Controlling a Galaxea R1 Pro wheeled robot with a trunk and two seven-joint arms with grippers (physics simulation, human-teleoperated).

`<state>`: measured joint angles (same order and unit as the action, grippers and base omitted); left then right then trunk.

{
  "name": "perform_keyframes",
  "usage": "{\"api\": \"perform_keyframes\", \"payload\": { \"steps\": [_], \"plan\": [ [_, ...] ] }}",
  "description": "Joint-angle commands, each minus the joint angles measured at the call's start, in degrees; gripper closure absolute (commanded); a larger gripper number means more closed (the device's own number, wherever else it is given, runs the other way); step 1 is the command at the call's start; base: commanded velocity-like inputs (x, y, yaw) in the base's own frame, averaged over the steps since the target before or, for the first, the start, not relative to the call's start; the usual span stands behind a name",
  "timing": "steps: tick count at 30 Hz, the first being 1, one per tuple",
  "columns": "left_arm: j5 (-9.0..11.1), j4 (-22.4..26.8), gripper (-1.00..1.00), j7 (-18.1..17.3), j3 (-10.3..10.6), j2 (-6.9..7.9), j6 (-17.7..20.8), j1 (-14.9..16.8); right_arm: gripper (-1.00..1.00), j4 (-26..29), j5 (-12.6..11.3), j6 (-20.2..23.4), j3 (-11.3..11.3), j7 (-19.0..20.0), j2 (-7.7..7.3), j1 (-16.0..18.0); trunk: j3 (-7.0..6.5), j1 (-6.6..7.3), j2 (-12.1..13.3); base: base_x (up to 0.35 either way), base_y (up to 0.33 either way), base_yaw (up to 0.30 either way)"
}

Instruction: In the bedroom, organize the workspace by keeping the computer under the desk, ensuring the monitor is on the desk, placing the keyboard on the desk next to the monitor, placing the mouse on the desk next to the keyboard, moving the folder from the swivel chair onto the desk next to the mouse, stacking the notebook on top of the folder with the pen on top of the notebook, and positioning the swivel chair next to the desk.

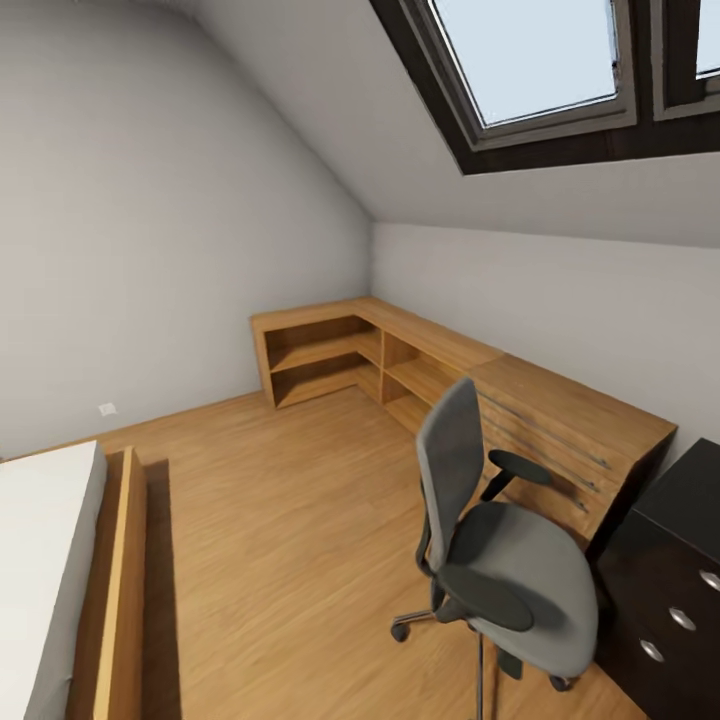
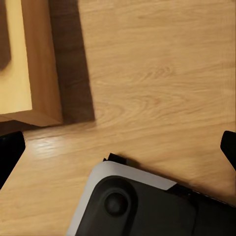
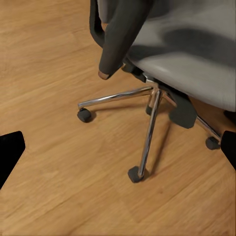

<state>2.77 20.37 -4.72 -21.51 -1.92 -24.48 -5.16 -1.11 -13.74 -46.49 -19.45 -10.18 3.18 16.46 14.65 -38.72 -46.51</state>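
Grey chair point(image 1: 505, 560) sits just ahead of my right claw point(image 3: 118, 147), seat bare, beside the black drawers point(image 1: 690, 500). Both claws spread, grasping nothing. Folder, keyboard, mouse unseen; not everything looks left to do.

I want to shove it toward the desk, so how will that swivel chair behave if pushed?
The swivel chair will probably roll easily: its chrome legs end in castors on smooth wood floor. Its seat may spin rather than travel straight. Pushed high on the backrest, it might tip slightly.
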Motion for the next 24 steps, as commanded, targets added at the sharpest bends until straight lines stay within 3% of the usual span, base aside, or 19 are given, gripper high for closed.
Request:
{"api": "perform_keyframes", "payload": {
  "steps": [1, 10, 24],
  "plan": [
    [0.3, 0.1, -1.0, -0.5, -0.3, -0.04, 0.0, 0.0, -1.0, -0.1, -0.3, -0.2, -0.5, -0.2, 0.04, 0.1, 0.01, -0.01, -0.1, 0.002, 0.0, 0.226],
    [0.3, 0.1, -1.0, -0.5, -0.3, -0.02, 0.0, 0.0, -1.0, -0.1, -0.4, -0.2, -0.5, -0.3, 0.07, 0.1, -0.21, -0.01, -0.1, 0.001, 0.0, 0.252],
    [0.3, 0.1, -1.0, -0.5, -0.3, -0.18, 0.0, 0.0, -1.0, -0.1, -0.9, 0.1, -0.5, -0.4, 0.14, 0.1, -0.26, -0.01, -0.1, 0.0, 0.0, 0.115]
  ]
}}
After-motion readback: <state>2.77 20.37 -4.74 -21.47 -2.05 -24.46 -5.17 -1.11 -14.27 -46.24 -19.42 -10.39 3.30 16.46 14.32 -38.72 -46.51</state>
